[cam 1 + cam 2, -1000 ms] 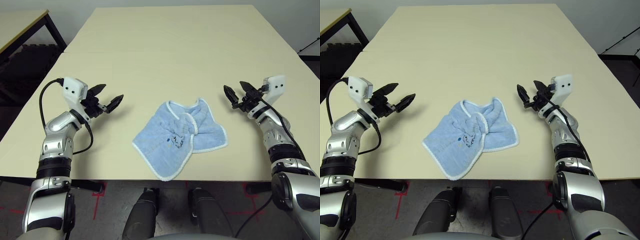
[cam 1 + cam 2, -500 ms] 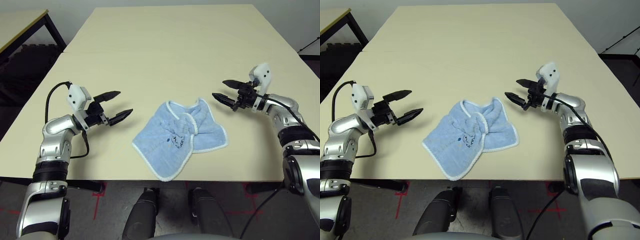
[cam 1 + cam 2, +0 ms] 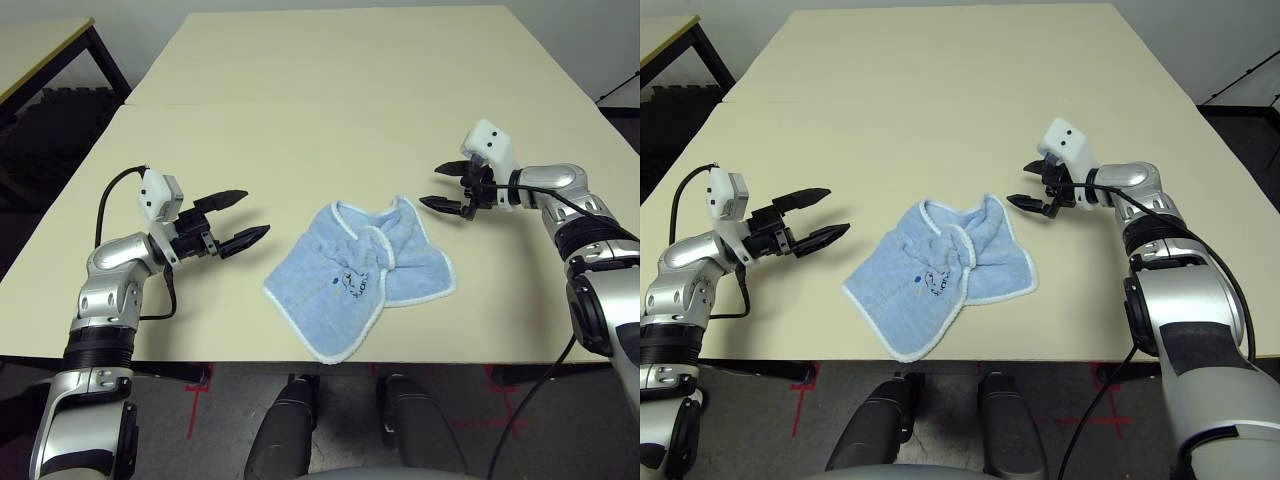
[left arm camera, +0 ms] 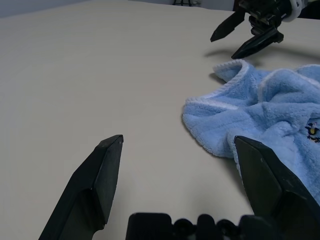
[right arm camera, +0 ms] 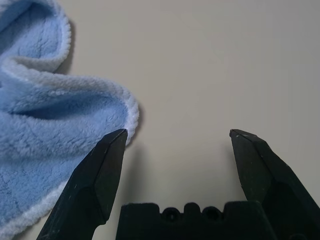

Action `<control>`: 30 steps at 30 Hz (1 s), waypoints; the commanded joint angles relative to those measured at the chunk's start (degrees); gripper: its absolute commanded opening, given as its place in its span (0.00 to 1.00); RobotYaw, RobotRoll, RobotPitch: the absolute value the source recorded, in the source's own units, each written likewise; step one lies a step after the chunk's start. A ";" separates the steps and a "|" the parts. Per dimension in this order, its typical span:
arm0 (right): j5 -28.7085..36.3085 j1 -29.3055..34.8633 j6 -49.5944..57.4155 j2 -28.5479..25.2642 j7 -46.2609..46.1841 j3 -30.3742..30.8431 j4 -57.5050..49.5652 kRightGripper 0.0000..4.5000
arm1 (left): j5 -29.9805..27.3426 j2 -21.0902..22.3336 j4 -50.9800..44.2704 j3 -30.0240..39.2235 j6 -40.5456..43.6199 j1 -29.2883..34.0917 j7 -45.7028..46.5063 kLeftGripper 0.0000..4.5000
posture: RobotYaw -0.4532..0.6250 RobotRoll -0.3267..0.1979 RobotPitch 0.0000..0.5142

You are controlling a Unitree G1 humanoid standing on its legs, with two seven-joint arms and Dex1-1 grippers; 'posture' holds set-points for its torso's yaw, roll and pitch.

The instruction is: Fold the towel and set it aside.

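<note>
A rumpled light-blue towel with white edging lies near the front edge of a pale table, between two robot arms. The left claw hovers beside the towel's left side, fingers spread wide, holding nothing. The right claw hangs just above the towel's far right corner, also wide open and empty.

Left claw spread wide, right claw likewise (both empty), pointing inward
</note>
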 commanded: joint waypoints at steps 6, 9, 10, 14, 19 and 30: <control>-3.73 -0.62 0.45 2.44 -2.50 2.23 1.62 0.99 | -0.52 0.12 -2.54 0.07 1.84 1.14 0.84 1.00 | 0.49 0.62 0.30; -4.74 -1.36 0.45 3.18 -4.12 2.51 1.94 0.99 | -0.74 0.13 -3.27 0.18 2.49 1.36 1.03 1.00 | 0.50 0.62 0.30; -5.11 -1.61 0.51 3.45 -4.55 2.63 2.04 0.99 | -0.83 0.07 -3.59 0.21 2.74 1.48 1.19 1.00 | 0.50 0.62 0.31; -6.13 -2.03 0.18 4.37 -6.42 2.76 2.49 0.99 | -1.28 -0.31 -4.93 0.39 3.65 2.11 1.92 1.00 | 0.50 0.62 0.31; -5.66 -3.00 0.43 5.30 -6.96 1.71 2.77 0.99 | -1.89 -0.32 -6.73 0.59 4.76 3.19 2.71 1.00 | 0.51 0.62 0.31; -8.97 -2.99 1.40 6.76 -10.25 4.20 3.30 0.99 | -1.74 -0.12 -7.52 0.24 4.69 4.19 3.41 1.00 | 0.51 0.62 0.32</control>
